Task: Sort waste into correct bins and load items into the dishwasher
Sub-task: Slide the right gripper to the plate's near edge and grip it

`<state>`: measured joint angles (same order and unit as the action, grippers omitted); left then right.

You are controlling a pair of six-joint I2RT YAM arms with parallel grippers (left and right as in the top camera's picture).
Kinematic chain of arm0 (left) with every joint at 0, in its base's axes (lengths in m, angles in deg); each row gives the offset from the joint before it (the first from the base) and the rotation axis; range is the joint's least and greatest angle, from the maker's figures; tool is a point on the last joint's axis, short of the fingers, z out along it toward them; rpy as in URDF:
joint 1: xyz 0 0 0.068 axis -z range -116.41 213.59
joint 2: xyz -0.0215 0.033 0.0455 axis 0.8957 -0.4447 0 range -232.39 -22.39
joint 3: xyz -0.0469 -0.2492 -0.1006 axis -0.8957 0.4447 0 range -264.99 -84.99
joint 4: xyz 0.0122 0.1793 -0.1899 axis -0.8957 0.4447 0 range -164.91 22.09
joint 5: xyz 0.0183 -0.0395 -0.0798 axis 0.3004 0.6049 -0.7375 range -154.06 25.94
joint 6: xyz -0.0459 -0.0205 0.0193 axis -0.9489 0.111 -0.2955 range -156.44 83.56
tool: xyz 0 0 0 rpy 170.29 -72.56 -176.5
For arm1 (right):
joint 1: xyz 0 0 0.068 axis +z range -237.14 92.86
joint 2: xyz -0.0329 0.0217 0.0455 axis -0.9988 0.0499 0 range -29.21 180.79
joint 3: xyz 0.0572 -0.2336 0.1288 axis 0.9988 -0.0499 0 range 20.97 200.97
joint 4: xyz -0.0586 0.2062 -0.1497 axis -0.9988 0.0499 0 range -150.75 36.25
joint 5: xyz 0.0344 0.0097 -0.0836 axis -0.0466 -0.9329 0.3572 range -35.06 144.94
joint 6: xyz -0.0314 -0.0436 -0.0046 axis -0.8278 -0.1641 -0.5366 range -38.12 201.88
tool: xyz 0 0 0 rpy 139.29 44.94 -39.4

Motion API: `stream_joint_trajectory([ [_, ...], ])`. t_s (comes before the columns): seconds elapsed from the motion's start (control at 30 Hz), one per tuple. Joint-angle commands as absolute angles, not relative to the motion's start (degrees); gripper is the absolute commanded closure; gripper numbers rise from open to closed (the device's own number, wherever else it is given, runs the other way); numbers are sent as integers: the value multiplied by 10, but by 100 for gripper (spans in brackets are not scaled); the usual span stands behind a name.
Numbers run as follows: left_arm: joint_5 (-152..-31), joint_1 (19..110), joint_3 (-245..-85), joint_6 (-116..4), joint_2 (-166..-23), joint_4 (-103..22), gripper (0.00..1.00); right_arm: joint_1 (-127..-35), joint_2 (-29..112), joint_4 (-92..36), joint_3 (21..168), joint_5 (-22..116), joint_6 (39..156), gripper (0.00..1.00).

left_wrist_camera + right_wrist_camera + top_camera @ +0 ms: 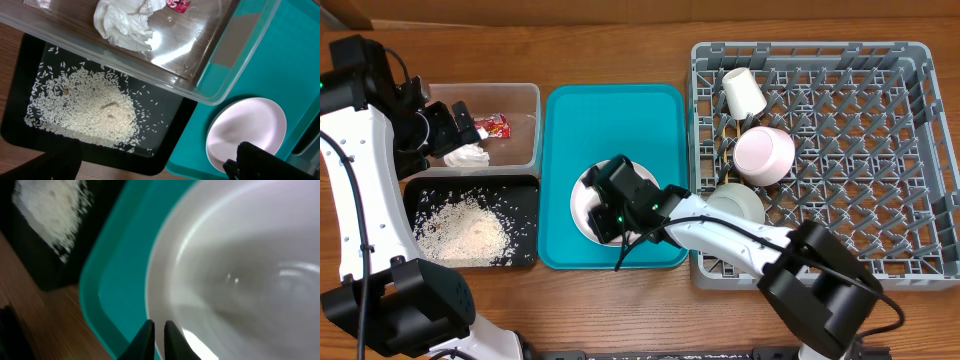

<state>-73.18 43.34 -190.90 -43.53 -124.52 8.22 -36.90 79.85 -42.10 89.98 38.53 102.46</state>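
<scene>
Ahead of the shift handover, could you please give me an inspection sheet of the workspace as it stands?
Surface: wooden table, bare wood showing between the trays.
Job's things: napkin and red wrapper in the clear tub; rice in the black tray; plate on the teal tray; cup, upper bowl and lower bowl in the dish rack; chopsticks in the dish rack, beside the cup.
Clutter: nothing seen.
Grippers: left gripper open above the clear tub; right gripper at the plate's rim, jaws nearly together; grip cannot be told.
Cables: black cable along the left arm; second cable looping over the teal tray.
Surroundings: pale object at the top left corner, cropped, unidentifiable.
</scene>
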Motion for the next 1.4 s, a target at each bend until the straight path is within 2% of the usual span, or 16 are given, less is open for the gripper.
stream_joint_trajectory([
  [0.0,-728,437,-1918,-437,-1243,82,0,-365,771,-426,923,400,1015,86],
  [0.07,-728,437,-1918,-437,-1243,82,0,-358,771,-424,923,419,1015,78],
  [0.27,-728,437,-1918,-437,-1243,82,0,-312,773,-424,923,543,992,69],
  [0.6,-728,437,-1918,-437,-1243,82,0,-267,773,-424,923,642,968,67],
  [1.37,-728,437,-1918,-437,-1243,82,0,-256,821,-451,923,654,964,66],
])
